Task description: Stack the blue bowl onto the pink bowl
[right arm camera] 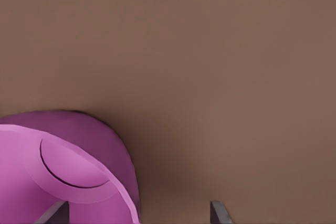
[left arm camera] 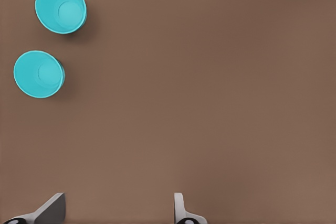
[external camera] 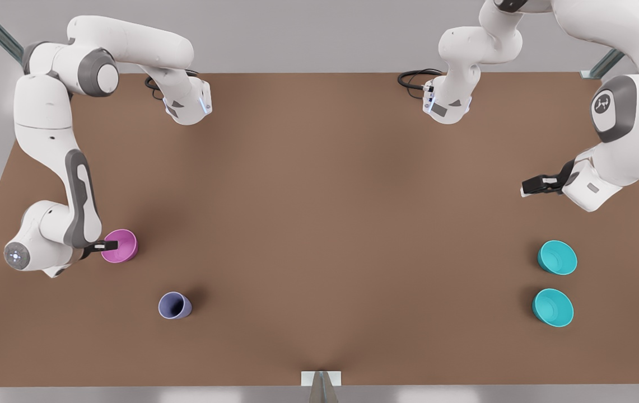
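Note:
The pink bowl (external camera: 123,244) stands on the table at the front view's left. My right gripper (external camera: 107,245) is at its rim, open, with the bowl's wall (right arm camera: 68,171) between its spread fingers. Two identical blue bowls stand upright at the front view's right, one farther back (external camera: 558,257) and one nearer the front (external camera: 553,307). My left gripper (external camera: 526,187) hangs open above the table behind them, holding nothing. The left wrist view looks down past that gripper (left arm camera: 119,196) at both blue bowls (left arm camera: 60,8) (left arm camera: 39,73), well away from the fingers.
A small lavender-blue cup (external camera: 173,305) stands in front of the pink bowl, toward the table's middle. The brown table (external camera: 319,224) spreads wide between the two groups. A small white bracket (external camera: 321,379) sits at the front edge.

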`<state>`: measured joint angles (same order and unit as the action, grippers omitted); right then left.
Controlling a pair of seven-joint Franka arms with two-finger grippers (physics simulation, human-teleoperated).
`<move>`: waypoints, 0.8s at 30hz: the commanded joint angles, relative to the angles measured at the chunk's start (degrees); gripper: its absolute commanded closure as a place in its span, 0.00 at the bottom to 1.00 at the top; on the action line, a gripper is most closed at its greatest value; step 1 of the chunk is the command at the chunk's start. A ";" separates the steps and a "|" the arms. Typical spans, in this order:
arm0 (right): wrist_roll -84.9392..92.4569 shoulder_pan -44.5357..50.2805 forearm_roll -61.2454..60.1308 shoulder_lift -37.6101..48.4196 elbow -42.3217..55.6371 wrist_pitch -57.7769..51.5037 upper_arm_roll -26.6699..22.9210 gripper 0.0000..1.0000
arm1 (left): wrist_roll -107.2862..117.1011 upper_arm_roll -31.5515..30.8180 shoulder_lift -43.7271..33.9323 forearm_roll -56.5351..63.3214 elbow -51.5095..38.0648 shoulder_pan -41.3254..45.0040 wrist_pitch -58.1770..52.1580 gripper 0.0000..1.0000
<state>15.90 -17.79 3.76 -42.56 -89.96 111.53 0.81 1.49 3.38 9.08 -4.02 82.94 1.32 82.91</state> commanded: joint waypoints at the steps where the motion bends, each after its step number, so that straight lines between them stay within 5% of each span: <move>1: 5.81 -0.05 -0.60 -0.33 0.05 0.79 -0.02 0.05 | 0.01 -0.04 -0.03 0.06 -0.06 0.00 0.32 0.00; 3: 5.81 0.04 -0.51 -0.33 0.14 0.53 -0.02 0.56 | 0.01 0.05 -0.12 0.06 -2.79 -0.09 -0.56 0.00; 5: 5.81 0.04 -0.51 -0.33 0.40 -0.52 -0.02 0.79 | -0.08 0.05 -0.03 -0.03 -2.52 -0.09 -1.70 0.00; 15: 6.87 1.96 -5.78 4.49 2.86 -12.37 0.33 0.79 | -0.52 0.49 -0.03 -0.29 -5.07 -0.17 -3.99 0.00; 20: 2.56 18.66 -14.40 13.73 2.77 -20.21 -1.07 0.79 | -0.69 2.60 -1.35 -0.91 -6.04 -0.79 -7.86 0.00; 24: -16.59 33.69 -27.84 10.22 6.99 -13.98 -4.24 0.79 | -0.69 3.39 -0.74 -0.82 -6.04 -0.88 -7.15 0.00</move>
<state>17.17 14.35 -17.72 -32.03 -83.56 96.85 -3.24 1.11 6.68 8.31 -4.80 76.94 0.17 76.83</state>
